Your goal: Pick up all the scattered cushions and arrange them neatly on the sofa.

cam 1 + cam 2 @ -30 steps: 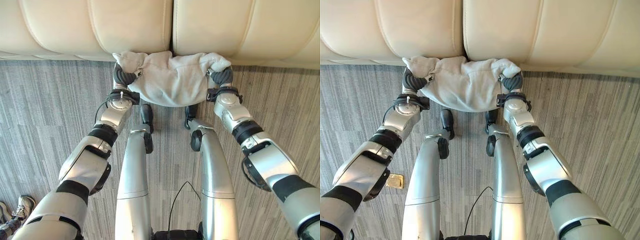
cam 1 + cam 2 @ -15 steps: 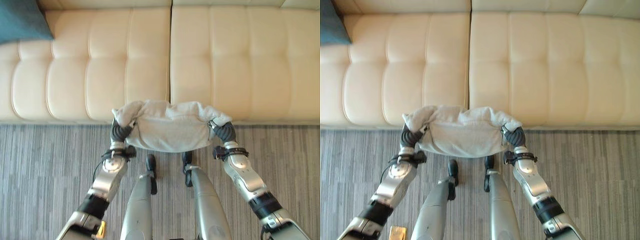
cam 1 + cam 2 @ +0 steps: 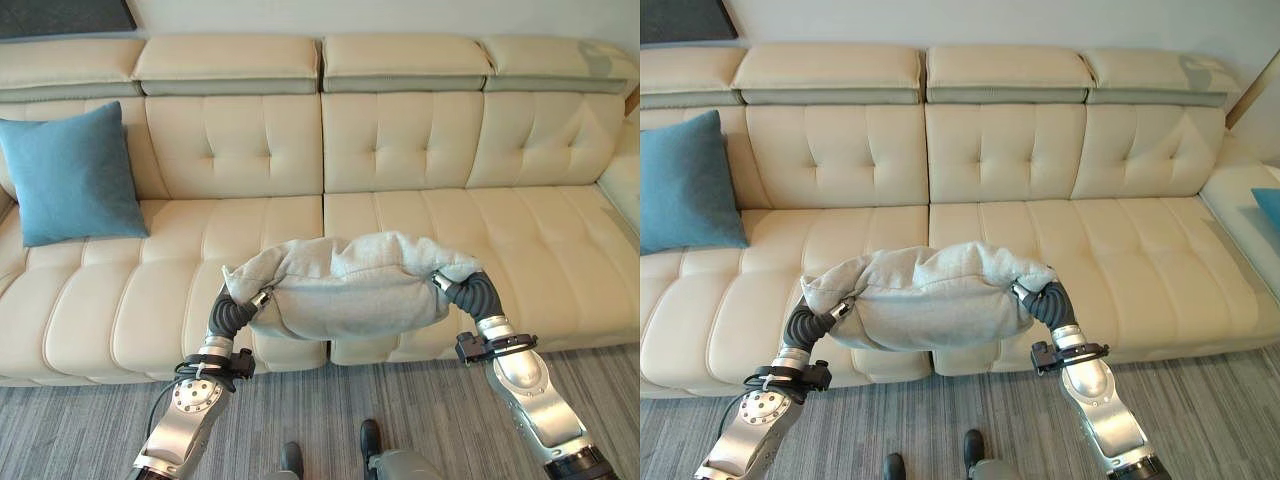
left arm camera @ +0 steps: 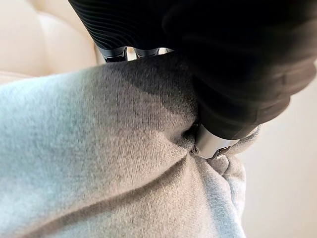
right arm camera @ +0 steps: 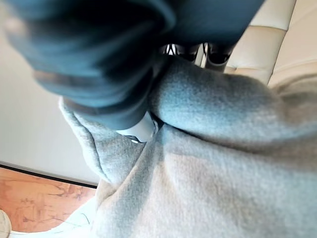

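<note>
Carrying a grey cushion (image 3: 340,285) above the front edge of the cream sofa (image 3: 420,150), left hand (image 3: 232,312) and right hand (image 3: 472,292) clenched into its ends, ahead of setting it against the backrest near the blue cushion (image 3: 72,172).

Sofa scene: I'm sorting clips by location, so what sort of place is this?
Probably a living room or lounge: a long cream tufted sofa, a blue cushion leaning on it, and striped grey carpet.

- Head pair: looked down and forward, well back; shared the sofa (image 3: 420,150) front.
- Wrist views: very close, pressed against the grey cushion (image 4: 99,163).
</note>
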Controlling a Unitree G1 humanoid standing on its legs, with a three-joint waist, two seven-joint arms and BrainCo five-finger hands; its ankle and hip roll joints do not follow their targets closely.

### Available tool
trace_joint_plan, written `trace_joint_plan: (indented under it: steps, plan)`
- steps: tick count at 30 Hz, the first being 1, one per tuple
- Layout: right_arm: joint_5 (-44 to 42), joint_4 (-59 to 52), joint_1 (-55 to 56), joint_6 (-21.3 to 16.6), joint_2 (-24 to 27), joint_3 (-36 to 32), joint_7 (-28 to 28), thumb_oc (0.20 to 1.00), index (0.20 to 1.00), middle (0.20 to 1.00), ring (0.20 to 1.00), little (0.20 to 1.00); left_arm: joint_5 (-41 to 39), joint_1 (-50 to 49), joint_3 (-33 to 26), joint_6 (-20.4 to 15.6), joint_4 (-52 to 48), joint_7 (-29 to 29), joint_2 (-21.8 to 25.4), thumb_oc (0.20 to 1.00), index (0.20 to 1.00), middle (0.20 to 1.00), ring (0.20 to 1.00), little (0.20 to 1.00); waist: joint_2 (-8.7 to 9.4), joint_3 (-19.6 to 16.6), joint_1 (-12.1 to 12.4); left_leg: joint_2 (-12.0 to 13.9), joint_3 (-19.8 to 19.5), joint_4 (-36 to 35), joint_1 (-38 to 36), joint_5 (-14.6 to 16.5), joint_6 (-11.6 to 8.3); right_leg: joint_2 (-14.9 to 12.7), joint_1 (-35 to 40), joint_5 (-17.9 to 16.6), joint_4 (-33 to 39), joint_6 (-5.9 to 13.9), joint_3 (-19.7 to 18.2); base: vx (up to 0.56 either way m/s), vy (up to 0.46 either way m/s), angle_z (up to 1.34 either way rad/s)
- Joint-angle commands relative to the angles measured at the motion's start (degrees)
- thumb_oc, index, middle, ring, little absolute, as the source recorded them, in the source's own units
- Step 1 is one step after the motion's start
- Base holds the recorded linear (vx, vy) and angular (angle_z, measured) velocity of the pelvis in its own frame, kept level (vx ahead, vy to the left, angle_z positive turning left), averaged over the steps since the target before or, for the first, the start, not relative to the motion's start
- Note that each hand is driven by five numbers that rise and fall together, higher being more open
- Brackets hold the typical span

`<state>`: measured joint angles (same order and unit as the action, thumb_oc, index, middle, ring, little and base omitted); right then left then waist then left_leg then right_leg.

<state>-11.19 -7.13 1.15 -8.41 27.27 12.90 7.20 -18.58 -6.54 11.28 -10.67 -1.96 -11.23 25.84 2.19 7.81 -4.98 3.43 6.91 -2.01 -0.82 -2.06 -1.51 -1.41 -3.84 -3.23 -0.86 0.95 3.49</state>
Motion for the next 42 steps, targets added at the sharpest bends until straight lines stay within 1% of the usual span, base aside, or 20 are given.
trace_joint_plan:
  steps: [1,6,8,11,12,13,14,15,16,20,21,23,24,25,27,28,33,34,39,42]
  plan:
    - [0.62,-5.87,-1.39,-4.77,-0.17,-0.37,-0.99,0.2,0.2,0.2,0.2,0.2,2.14,2.48,0.86,-3.21,-4.12,2.46,-0.64,0.2,0.2,0.2,0.2,0.2,1.03,-0.49,-0.57,3.22,0.71,11.78,0.02,3.85,-4.32,-0.49,1.5,6.78,-3.63,3.1,-0.31,0.04,-0.108,0.16]
    - [-0.8,-5.6,1.44,-4.64,0.7,-2.08,-1.24,0.2,0.2,0.2,0.2,0.2,1.87,1.07,0.69,-1.93,-4.15,3.79,-1.1,0.2,0.2,0.2,0.2,0.2,2.91,1.21,0.16,4.6,-1.97,29.54,8.26,-0.95,-3.55,0.83,3.32,7.93,-4.0,0.49,-1.3,0.08,-0.156,0.14]
    - [-1.54,-5.16,2.58,-4.18,0.79,-3.05,-1.1,0.2,0.2,0.2,0.2,0.2,1.84,0.99,0.63,-1.51,-3.81,4.04,-1.34,0.2,0.2,0.2,0.2,0.2,3.17,1.49,0.19,5.04,-1.81,31.99,12.25,-0.17,-2.59,0.84,3.7,8.66,-3.96,0.13,-1.01,0.12,-0.071,0.06]
    - [-2.17,-5.29,3.35,-3.95,0.43,-4.28,-1.43,0.2,0.2,0.2,0.2,0.2,1.73,0.26,0.15,-1.29,-4.2,4.48,-1.39,0.2,0.2,0.2,0.2,0.2,3.6,1.38,0.87,3.15,-0.07,26.19,15.32,4.32,-1.61,0.35,4.68,9.37,-2.89,0.77,-1.04,0.23,0.034,0.03]
    - [-2.32,-5.29,3.43,-3.84,0.15,-4.82,-1.23,0.2,0.2,0.2,0.2,0.2,1.92,0.05,-0.03,-1.09,-4.13,4.28,-1.33,0.2,0.2,0.2,0.2,0.2,3.66,1.43,1.61,2.16,1.18,20.45,17.48,4.39,-1.53,0.16,5.88,10.03,-2.05,1.3,-1.17,0.25,0.078,0.06]
    - [-2.32,-5.31,3.46,-3.82,0.13,-4.84,-1.23,0.2,0.2,0.2,0.2,0.2,1.92,0.04,0.0,-1.08,-4.14,4.27,-1.31,0.2,0.2,0.2,0.2,0.2,3.86,1.39,1.64,1.9,1.31,19.96,17.17,4.19,-1.47,-0.09,5.96,10.09,-1.99,1.37,-1.2,0.28,0.096,0.05]
    - [-2.12,-5.08,3.38,-3.63,0.06,-5.09,-0.88,0.2,0.2,0.2,0.2,0.2,2.0,-0.11,-0.35,-0.93,-4.05,4.13,-1.32,0.2,0.2,0.2,0.2,0.2,3.44,1.56,2.25,1.32,1.68,16.94,18.99,2.44,-2.01,0.43,6.93,10.53,-1.63,1.61,-1.27,0.32,0.116,0.04]
    - [-1.47,-4.86,3.41,-3.3,-0.33,-5.63,-0.13,0.2,0.2,0.2,0.2,0.2,2.26,-0.46,-0.91,-0.69,-3.84,3.81,-1.66,0.2,0.2,0.2,0.2,0.2,3.35,1.56,3.34,0.05,1.69,12.09,20.8,-1.03,-2.84,0.94,8.65,11.67,-1.34,1.85,-2.01,0.42,0.153,0.03]
    - [-1.31,-4.74,3.29,-3.0,-0.76,-5.87,0.03,0.2,0.2,0.2,0.2,0.2,2.48,-0.54,-0.87,-0.57,-3.7,3.71,-1.8,0.2,0.2,0.2,0.2,0.2,3.5,1.62,3.8,0.02,1.65,12.09,21.98,-1.78,-3.12,1.04,9.59,12.19,-1.41,1.92,-2.43,0.47,0.192,-0.09]
    - [-1.25,-5.92,4.53,-2.99,-1.96,-5.76,-1.49,0.2,0.2,0.2,0.2,0.2,2.64,-2.43,-1.47,-0.43,-4.15,4.89,-1.37,0.2,0.2,0.2,0.2,0.2,3.9,0.39,4.36,-0.77,0.97,11.63,19.62,-0.38,-1.5,-0.28,11.02,13.62,-3.5,3.17,-3.33,0.3,0.151,-0.38]
    - [-1.1,-5.95,4.75,-3.09,-2.28,-5.69,-1.91,0.2,0.2,0.2,0.2,0.2,2.66,-2.52,-1.5,-0.43,-4.15,5.09,-1.08,0.2,0.2,0.2,0.2,0.2,4.49,0.31,4.35,-1.09,1.27,12.6,19.47,0.44,-1.0,-1.09,10.76,13.28,-5.22,3.89,-3.57,0.44,0.277,-0.69]
    - [-1.49,-5.41,4.21,-2.75,-3.15,-5.12,-2.7,0.2,0.2,0.2,0.2,0.2,2.99,-2.33,-2.07,-0.14,-4.12,5.06,0.62,0.2,0.2,0.2,0.2,0.2,5.83,0.32,4.47,-1.94,2.87,13.56,16.89,3.89,1.21,-3.55,8.19,9.0,-12.77,6.24,-5.27,0.41,0.302,-0.54]
    - [-1.44,-5.4,2.91,-2.64,-3.57,-4.47,-3.13,0.2,0.2,0.2,0.2,0.2,3.48,-2.26,-3.19,-0.15,-4.61,4.6,1.95,0.2,0.2,0.2,0.2,0.2,5.98,1.03,4.59,-2.31,4.19,14.13,14.74,6.21,2.81,-4.98,4.78,4.53,-19.65,7.8,-5.82,0.21,0.205,-0.41]
    - [-1.44,-5.38,2.85,-2.64,-3.59,-4.45,-3.12,0.2,0.2,0.2,0.2,0.2,3.47,-2.24,-3.23,-0.14,-4.63,4.61,1.95,0.2,0.2,0.2,0.2,0.2,5.89,0.94,4.73,-2.13,4.32,13.95,14.86,5.97,2.79,-4.81,4.51,4.3,-19.6,7.77,-5.99,0.21,0.22,-0.5]
    - [-1.83,-5.74,1.68,-2.85,-4.21,-3.9,-3.43,0.2,0.2,0.2,0.2,0.2,3.72,-2.18,-4.55,-0.48,-4.86,3.96,2.73,0.2,0.2,0.2,0.2,0.2,5.51,1.8,4.83,-2.04,5.42,14.68,13.0,7.99,4.06,-5.62,1.76,1.2,-25.57,8.56,-6.06,0.19,0.19,-0.39]
    - [-1.8,-5.63,1.41,-2.96,-4.61,-3.67,-3.59,0.2,0.2,0.2,0.2,0.2,4.12,-2.55,-5.56,-0.62,-4.4,3.42,2.67,0.2,0.2,0.2,0.2,0.2,4.74,2.52,4.64,-1.78,5.63,14.36,10.24,9.46,4.58,-6.49,-1.83,1.74,-28.13,8.21,-4.49,0.22,0.17,-0.19]
    - [-2.25,-5.6,1.37,-2.69,-3.89,-4.64,-4.21,0.2,0.2,0.2,0.2,0.2,4.6,-3.19,-6.31,-1.04,-4.18,4.02,2.27,0.2,0.2,0.2,0.2,0.2,3.7,2.92,3.46,-2.42,4.15,11.8,6.03,10.65,4.36,-5.74,-5.93,5.11,-19.43,7.18,-1.76,0.21,0.054,-0.15]
    - [-2.47,-5.38,0.94,-2.68,-3.58,-4.57,-4.21,0.2,0.2,0.2,0.2,0.2,4.46,-2.46,-6.1,-1.2,-3.87,4.02,1.58,0.2,0.2,0.2,0.2,0.2,3.82,3.68,2.78,-3.24,3.41,11.83,4.46,11.49,4.01,-6.03,-7.81,4.32,-11.78,7.72,-1.22,0.19,-0.019,0.26]
    - [-1.9,-5.24,0.33,-3.25,-3.5,-4.7,-4.4,0.2,0.2,0.2,0.2,0.2,5.65,-1.04,-5.58,-2.03,-3.49,4.29,0.34,0.2,0.2,0.2,0.2,0.2,4.24,3.96,2.75,-3.97,1.8,12.96,3.63,12.15,3.29,-5.41,-6.3,3.22,-10.29,7.81,-2.87,0.11,-0.074,0.43]
    - [-1.96,-4.92,-1.34,-3.43,-3.11,-3.85,-4.44,0.2,0.2,0.2,0.2,0.2,5.9,-0.6,-5.62,-2.37,-3.59,4.02,0.2,0.2,0.2,0.2,0.2,0.2,4.06,2.97,3.24,-3.85,1.56,11.83,2.86,11.86,2.64,-5.42,-4.6,3.51,-8.03,7.31,-1.82,0.07,-0.095,0.19]
